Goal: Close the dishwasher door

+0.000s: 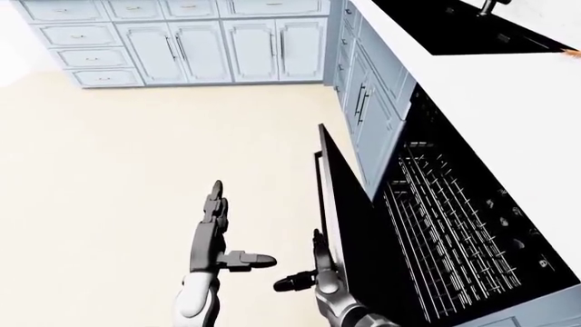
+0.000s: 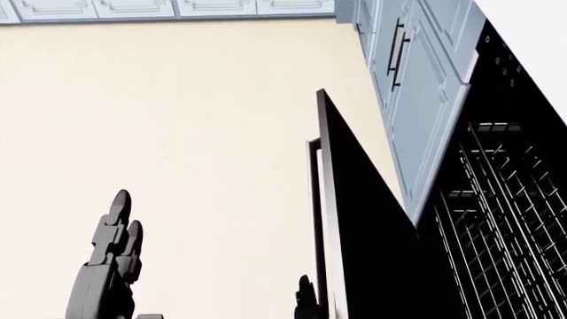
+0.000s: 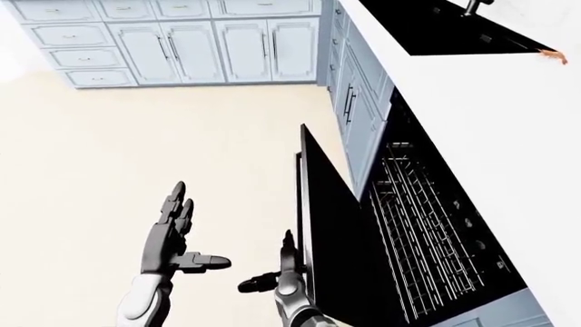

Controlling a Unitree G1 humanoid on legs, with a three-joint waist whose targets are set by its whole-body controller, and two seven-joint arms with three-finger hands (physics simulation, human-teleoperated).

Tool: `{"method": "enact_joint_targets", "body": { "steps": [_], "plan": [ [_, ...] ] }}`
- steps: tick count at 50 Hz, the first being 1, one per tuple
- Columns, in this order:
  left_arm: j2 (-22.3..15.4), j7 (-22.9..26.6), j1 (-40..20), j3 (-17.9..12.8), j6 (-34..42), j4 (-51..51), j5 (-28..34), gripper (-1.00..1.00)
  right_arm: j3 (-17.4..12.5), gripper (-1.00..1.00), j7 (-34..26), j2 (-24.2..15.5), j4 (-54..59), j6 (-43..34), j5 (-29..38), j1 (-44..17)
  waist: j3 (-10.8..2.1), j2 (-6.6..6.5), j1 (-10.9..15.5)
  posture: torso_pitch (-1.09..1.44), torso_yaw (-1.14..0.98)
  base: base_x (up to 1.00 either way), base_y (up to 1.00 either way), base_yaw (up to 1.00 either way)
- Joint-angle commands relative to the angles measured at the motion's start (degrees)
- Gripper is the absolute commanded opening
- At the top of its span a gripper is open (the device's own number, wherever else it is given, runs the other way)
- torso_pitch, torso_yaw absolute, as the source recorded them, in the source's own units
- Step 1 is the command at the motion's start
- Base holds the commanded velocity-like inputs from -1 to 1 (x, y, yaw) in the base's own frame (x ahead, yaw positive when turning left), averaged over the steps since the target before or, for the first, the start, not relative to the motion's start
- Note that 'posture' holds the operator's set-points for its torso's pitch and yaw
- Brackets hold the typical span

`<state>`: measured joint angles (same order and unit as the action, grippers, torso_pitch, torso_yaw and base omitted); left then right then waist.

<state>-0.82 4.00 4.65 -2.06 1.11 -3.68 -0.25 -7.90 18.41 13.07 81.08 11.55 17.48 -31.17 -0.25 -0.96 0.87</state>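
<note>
Flanking the dishwasher door (image 1: 349,225): cabinets (image 1: 368,109), floor (image 1: 136,170).

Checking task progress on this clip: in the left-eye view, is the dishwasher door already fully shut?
No. The dishwasher door stands partly open, leaving the wire rack inside exposed, with the right hand at its outer face.

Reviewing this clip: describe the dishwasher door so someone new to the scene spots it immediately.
Start at the white counter running down the right of the left-eye view, above pale blue cabinets. Below them a dark cavity holds wire racks. The dishwasher door is the black slab standing out from that cavity, partly open, the right hand by its outer face; it alone is black and ajar.
</note>
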Motion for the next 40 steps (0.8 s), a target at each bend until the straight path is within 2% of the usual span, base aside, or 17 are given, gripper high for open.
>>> {"method": "enact_joint_targets", "body": {
  "steps": [1,14,30,40],
  "plan": [
    [-0.17,-0.03,-1.02,-0.21,-1.7,-2.21,-0.26,1.0,-0.04,1.0,2.27,-0.57,-1.96,1.29,0.27,-1.54,-1.1,-0.1,-0.19,0.0,0.0,0.0,0.0,0.0],
    [-0.18,-0.06,-1.33,-0.52,-1.23,-1.86,-0.73,1.0,-0.28,1.0,3.41,-0.54,-1.94,0.91,0.31,-1.38,-1.24,0.17,-0.27,0.0,0.0,0.0,0.0,0.0],
    [-0.19,-0.2,-1.23,-0.48,-0.8,-2.25,-1.04,1.0,0.28,1.0,9.96,-0.87,-1.85,-3.75,2.7,-1.55,-1.23,0.04,-0.04,0.0,0.0,0.0,0.0,0.0],
    [-0.18,-0.17,-1.18,-0.47,-0.7,-2.35,-1.11,1.0,0.5,1.0,11.88,-0.99,-1.83,-5.51,3.91,-1.76,-1.19,-0.07,0.06,0.0,0.0,0.0,0.0,0.0]
  ]
}}
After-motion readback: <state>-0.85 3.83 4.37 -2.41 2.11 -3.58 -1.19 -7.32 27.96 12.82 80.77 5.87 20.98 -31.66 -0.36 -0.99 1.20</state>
